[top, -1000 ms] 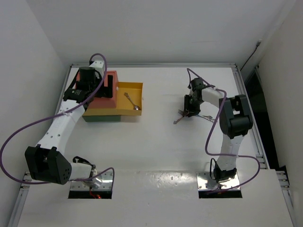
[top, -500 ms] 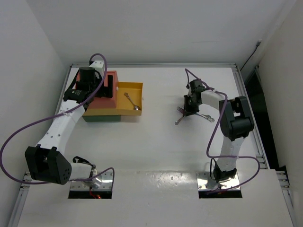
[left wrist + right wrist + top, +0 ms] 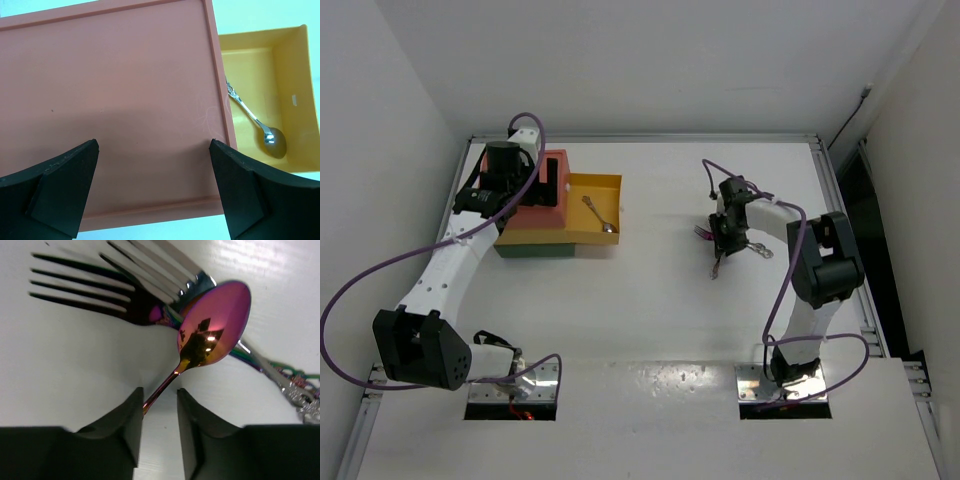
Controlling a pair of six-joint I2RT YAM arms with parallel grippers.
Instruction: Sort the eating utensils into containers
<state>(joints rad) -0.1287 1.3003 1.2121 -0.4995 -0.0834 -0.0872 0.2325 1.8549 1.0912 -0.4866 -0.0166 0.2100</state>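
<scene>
My right gripper [image 3: 721, 240] [image 3: 159, 392] hangs low over a small pile of utensils right of centre. Its jaws stand a narrow gap apart. The thin handle of a purple-pink spoon [image 3: 215, 325] [image 3: 717, 265] runs in between them, touches the left finger [image 3: 120, 435] and disappears behind it. A dark fork [image 3: 100, 295] and a silver fork [image 3: 160, 270] lie just beyond. My left gripper [image 3: 548, 185] [image 3: 154, 145] is wide open and empty above the red-orange top [image 3: 115, 90] of the drawer block [image 3: 530, 225]. The yellow drawer [image 3: 595, 181] [image 3: 300, 65] is pulled out and holds a silver spoon [image 3: 598, 214] [image 3: 252, 117].
An ornate silver handle [image 3: 300, 400] [image 3: 757, 248] lies to the right of the pile. The dark green bottom drawer [image 3: 535, 252] shows under the block. Metal rails edge the table at the back and sides.
My right gripper has turned and shifted slightly right. The purple-pink spoon swung with it, and its handle now points toward the near edge instead of lower left. The left arm has not moved.
</scene>
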